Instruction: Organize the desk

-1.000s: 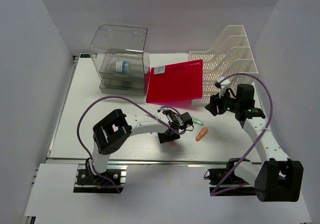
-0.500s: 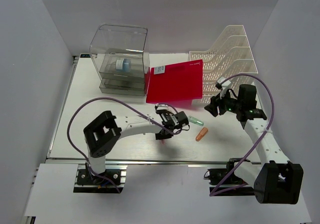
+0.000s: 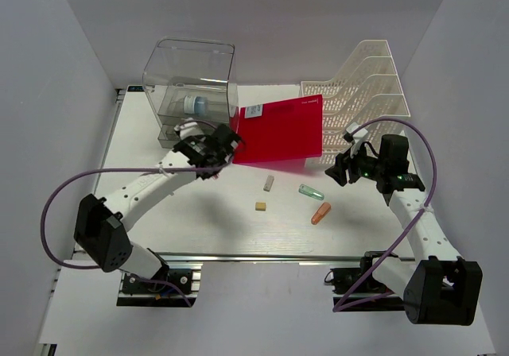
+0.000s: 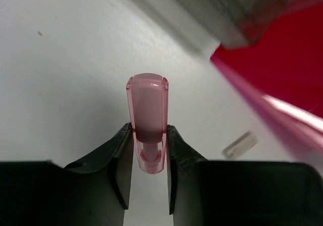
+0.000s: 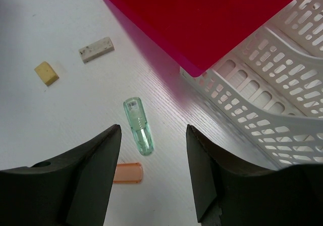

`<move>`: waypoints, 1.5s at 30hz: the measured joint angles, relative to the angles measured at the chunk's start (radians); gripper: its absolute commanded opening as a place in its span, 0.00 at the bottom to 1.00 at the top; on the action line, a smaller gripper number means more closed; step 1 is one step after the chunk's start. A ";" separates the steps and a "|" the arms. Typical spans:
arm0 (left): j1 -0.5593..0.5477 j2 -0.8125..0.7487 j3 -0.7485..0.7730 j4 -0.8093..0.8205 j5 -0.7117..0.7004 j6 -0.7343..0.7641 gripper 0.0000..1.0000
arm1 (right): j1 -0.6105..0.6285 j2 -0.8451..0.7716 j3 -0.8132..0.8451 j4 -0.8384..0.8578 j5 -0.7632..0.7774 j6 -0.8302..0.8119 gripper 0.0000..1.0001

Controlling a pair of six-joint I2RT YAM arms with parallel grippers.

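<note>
Top external view: the desk [image 3: 223, 229] is a flat, matte white top with a silver rail along its near edge. It lies under the red folder [image 3: 278, 129] and spreads out past it on every side.
Red folder: a thin, glossy, stiff rectangle, tilted, with a small white label at its upper left corner.
File rack [image 3: 366, 86]: white plastic mesh in slotted, stepped tiers, meeting the folder's right edge.
Drawer box [image 3: 188, 70]: clear hard plastic with a rounded top, just left of the folder. The blue-and-white thing inside is too small to identify.
Left gripper [image 3: 216, 145]: at the folder's lower left corner. Its black jaws are drawn close together and clamped on the pink capsule [image 4: 147, 100].
Pink capsule: translucent and smooth, rounded at the free end, with a paler core.
Right gripper [image 3: 343, 169]: near the folder's lower right corner — jaws spread wide, nothing between the pads.
Green capsule [image 5: 138, 125]: clear, green-tinted and round-ended, lying flat just in front of the folder's near edge.
Orange capsule [image 3: 320, 213]: smooth and translucent, farther from the folder than the green one.
White eraser [image 3: 269, 183]: a small, speckled oblong block near the folder's front edge.
Yellow eraser [image 3: 260, 207]: a dull, squarish block, beyond the white eraser from the folder.
</note>
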 measured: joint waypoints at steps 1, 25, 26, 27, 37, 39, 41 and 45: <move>0.039 -0.007 0.004 0.022 0.002 -0.005 0.00 | 0.000 0.000 0.000 0.000 0.000 0.000 0.60; 0.445 0.039 -0.080 0.565 0.203 -0.279 0.02 | -0.005 0.000 -0.001 0.000 -0.018 -0.023 0.61; 0.451 0.042 -0.081 0.570 0.208 -0.281 0.02 | -0.005 0.000 -0.001 0.000 -0.019 -0.023 0.61; 0.458 0.043 -0.082 0.576 0.214 -0.283 0.02 | -0.005 0.000 -0.001 0.000 -0.022 -0.024 0.61; 0.516 0.090 -0.083 0.617 0.259 -0.288 0.08 | -0.005 -0.001 -0.001 0.000 -0.033 -0.027 0.61; 0.524 0.106 -0.083 0.617 0.267 -0.288 0.12 | -0.005 -0.001 -0.002 0.000 -0.035 -0.029 0.61; 0.527 0.115 -0.083 0.618 0.276 -0.287 0.24 | -0.005 -0.001 -0.002 -0.001 -0.038 -0.032 0.61; 0.535 0.122 -0.083 0.635 0.294 -0.274 0.55 | -0.005 -0.005 -0.007 -0.001 -0.045 -0.038 0.61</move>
